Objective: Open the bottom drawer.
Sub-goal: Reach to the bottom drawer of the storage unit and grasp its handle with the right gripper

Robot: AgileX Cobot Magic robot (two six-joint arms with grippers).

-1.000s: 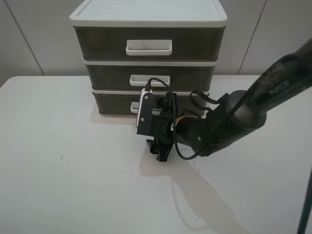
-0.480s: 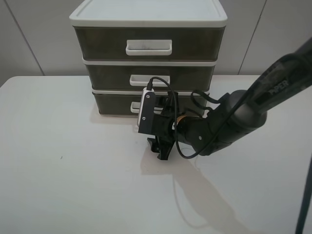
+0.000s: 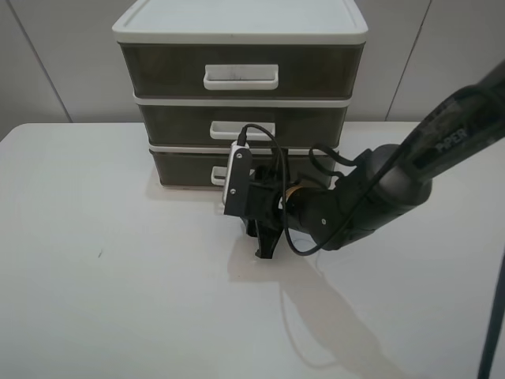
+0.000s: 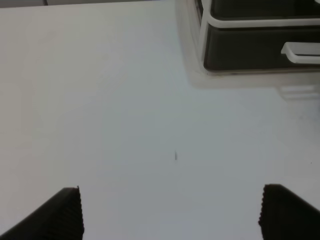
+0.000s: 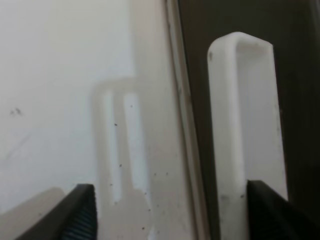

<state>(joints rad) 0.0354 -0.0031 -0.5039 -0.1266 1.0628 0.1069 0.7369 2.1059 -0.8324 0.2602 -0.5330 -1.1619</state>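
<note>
Two jaw pairs stood apart. Right gripper (image 5: 170, 217) faced the handle (image 5: 240, 125) just ahead, nearer one finger, not yet clamped. Behind it the bottom drawer (image 3: 183, 167) looked shut; gripping and pulling were left. Left gripper (image 4: 175, 215) hung well aside.

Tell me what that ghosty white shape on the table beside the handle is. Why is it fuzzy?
Right wrist view: it is the bottom drawer's handle mirrored faintly in the shiny table, soft probably because the camera sits very close. Exterior high view: sharper, with the right arm casting a pale shadow on the table.
</note>
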